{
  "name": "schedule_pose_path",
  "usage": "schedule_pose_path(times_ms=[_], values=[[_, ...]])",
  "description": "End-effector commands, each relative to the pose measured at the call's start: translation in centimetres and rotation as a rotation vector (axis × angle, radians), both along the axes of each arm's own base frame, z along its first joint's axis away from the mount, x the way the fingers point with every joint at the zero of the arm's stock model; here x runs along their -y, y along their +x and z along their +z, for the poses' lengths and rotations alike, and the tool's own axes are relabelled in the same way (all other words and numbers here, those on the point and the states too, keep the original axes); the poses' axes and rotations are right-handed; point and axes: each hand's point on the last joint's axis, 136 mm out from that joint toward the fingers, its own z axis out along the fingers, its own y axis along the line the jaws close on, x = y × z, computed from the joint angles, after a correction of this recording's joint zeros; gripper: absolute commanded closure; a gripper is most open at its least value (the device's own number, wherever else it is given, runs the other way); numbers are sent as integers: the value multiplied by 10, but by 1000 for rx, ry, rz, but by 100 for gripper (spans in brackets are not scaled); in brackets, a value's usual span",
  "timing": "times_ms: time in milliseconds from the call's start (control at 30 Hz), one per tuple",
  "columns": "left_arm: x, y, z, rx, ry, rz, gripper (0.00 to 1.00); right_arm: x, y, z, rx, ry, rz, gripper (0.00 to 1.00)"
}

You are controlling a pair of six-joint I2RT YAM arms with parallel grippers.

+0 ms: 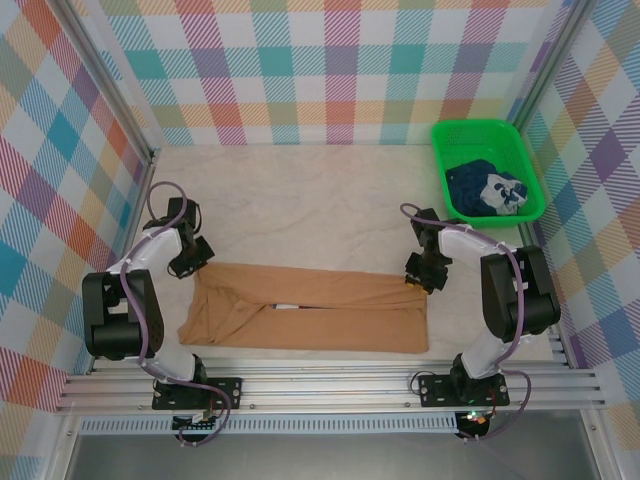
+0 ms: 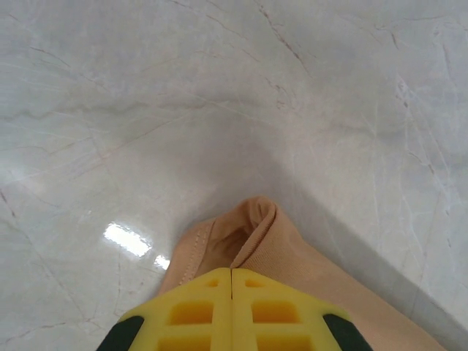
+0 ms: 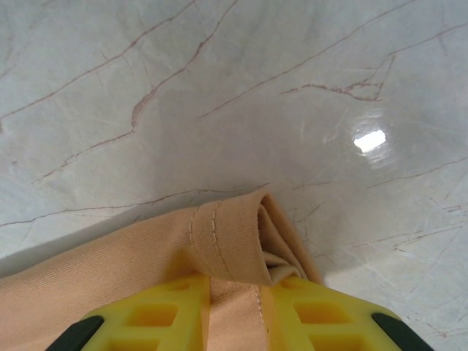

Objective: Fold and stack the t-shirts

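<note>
A tan-brown t-shirt (image 1: 310, 315) lies folded into a long band across the near part of the table. My left gripper (image 1: 195, 262) is at its far left corner. In the left wrist view the yellow jaws of the left gripper (image 2: 232, 272) are pressed together, with a raised fold of the tan shirt (image 2: 278, 241) pinched at their seam. My right gripper (image 1: 425, 272) is at the far right corner. There the right gripper (image 3: 241, 281) is part open around a stitched hem of the tan shirt (image 3: 146, 256), which is bunched between the fingers. A dark navy t-shirt (image 1: 480, 185) with white print lies crumpled in the basket.
A green plastic mesh basket (image 1: 470, 125) stands at the back right corner. Plaid walls enclose the marble-look table (image 1: 300, 200) on three sides. A metal rail with both arm bases runs along the near edge.
</note>
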Motion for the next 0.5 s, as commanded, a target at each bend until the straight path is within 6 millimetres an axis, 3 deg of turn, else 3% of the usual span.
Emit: schedule_pose_path(times_ms=[0,100,233,400,467], values=[[-9,-12,-11,-78,29,2,98,4,-3,-2,-34,-19,5,72],[-6,-15,-22,-116,4,13,93,3,-1,1,-24,-16,19,70],[-6,-19,-17,-128,0,54,77,2,8,18,44,-21,54,65],[-17,-29,24,-70,99,161,57,-5,18,50,158,-37,132,61],[-7,-30,39,-7,83,172,53,-13,18,59,189,-36,166,60]])
